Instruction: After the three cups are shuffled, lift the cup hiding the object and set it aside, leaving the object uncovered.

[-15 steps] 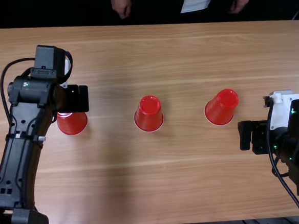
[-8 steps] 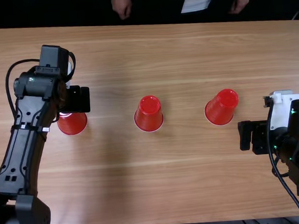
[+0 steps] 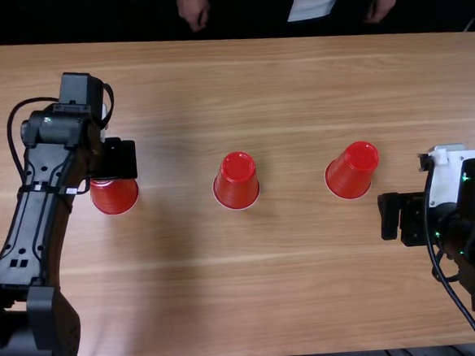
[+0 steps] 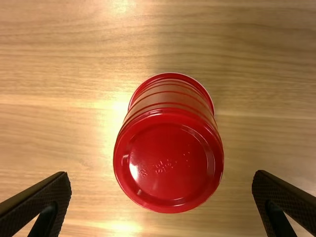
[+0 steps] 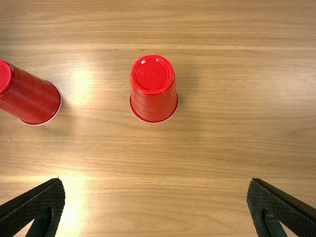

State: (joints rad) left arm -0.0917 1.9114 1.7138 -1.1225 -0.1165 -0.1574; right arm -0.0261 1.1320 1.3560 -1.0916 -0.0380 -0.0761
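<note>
Plainly, the left gripper [image 4: 159, 174] hung straight above the left cup [image 4: 169, 158]. Its two fingers [image 4: 38, 203] were spread wide, one on each side of the cup and neither touching it. The cup stood upside down on the table [image 3: 296, 76], and the gap between the fingers was a good deal wider than the cup itself. From the wrist, the cup's round base faced the camera, with the ribbed wall and a sliver of pale rim behind it. From above, the arm's black head covered the far part of that cup, so just its near half peeked out.

The top view gave the whole row. The left cup, the middle cup [image 3: 236, 180] and the right cup [image 3: 352, 170] were all upside down and well apart from one another (roughly in a line across the table).

The right gripper [image 5: 155, 180] hung high at the right side of the table, nearer the camera than the right cup and apart from it. Its fingers [image 5: 282, 207] were also fully parted, with bare wood between them and nothing held. In its wrist view, two cups stood on the table beyond the fingers — one centred, one at the edge.
</note>
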